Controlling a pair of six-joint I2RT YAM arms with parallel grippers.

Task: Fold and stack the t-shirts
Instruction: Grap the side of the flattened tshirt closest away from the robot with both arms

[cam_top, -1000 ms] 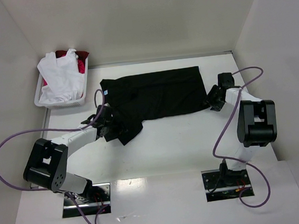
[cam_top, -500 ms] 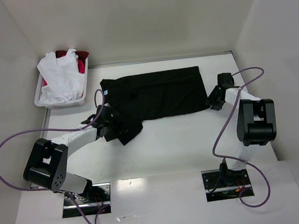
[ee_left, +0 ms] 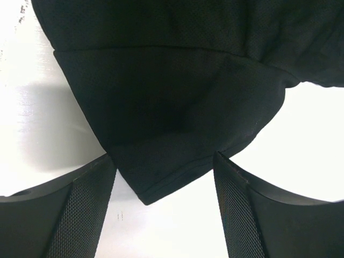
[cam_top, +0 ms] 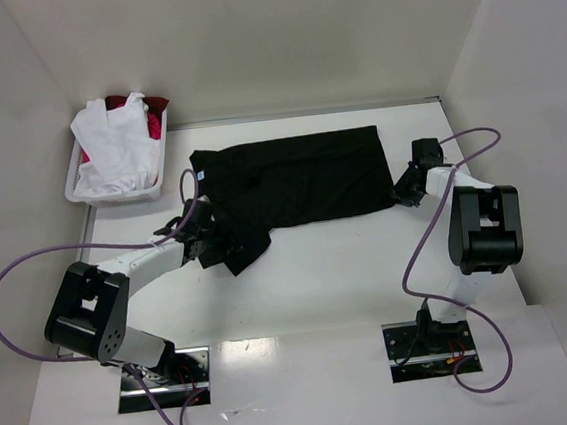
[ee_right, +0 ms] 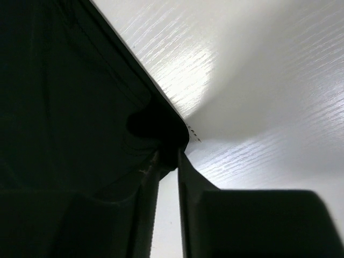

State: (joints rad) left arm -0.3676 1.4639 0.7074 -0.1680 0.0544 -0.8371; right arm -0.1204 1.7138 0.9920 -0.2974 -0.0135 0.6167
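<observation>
Top external view is being read from left to right. At the far left a white rectangular basket (cam_top: pixel 121 198) is being filled by a crumpled white t-shirt (cam_top: pixel 115 148), with a red t-shirt (cam_top: pixel 157 112) being glimpsed behind it. Just right of the basket, the left end effector (cam_top: pixel 219 247) is being held low over the smooth white bench (cam_top: pixel 319 269) with its fingers spread wide. In the left wrist view the pointed sleeve tip of the black t-shirt (ee_left: pixel 161 97) is being framed between the mesh-textured black pads (ee_left: pixel 80 215). This matte, fine-knit shirt is being shown lying flat across the middle of the bench as a broad rectangle, softly creased near its left end. At its near right corner the right end effector (cam_top: pixel 401 196) is being pressed almost together, and the hemmed corner is being pinched and bunched between its narrow fingers.
</observation>
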